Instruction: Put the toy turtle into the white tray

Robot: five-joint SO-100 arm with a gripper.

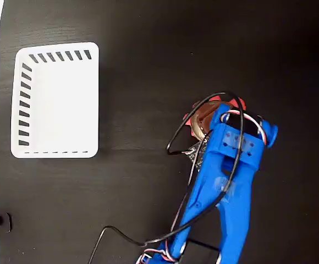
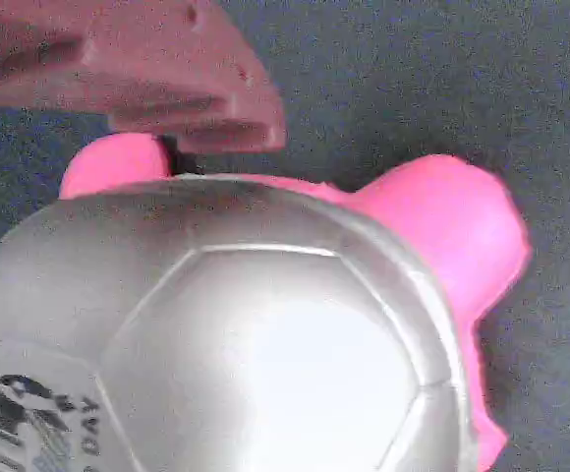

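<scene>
The toy turtle sat on the black desk, right of centre in the fixed view, mostly hidden under the blue arm; only part of its brown shell and red limbs at its 12 and 9 o'clock edges showed. In the wrist view the turtle filled the picture: a domed shell with panel seams, looking silvery-grey there, with pink limbs poking out at 11 and 2 o'clock. A dark printed mark sat on the shell at 8 o'clock, its writing too blurred to read.

The arm reached up from the bottom edge, at 6 o'clock of the turtle, its head directly over the toy. One of the fingers appeared just above the shell at 11 o'clock; whether the fingers were open or closed could not be told.

The white tray lay well apart, at 9 o'clock, holding nothing.
</scene>
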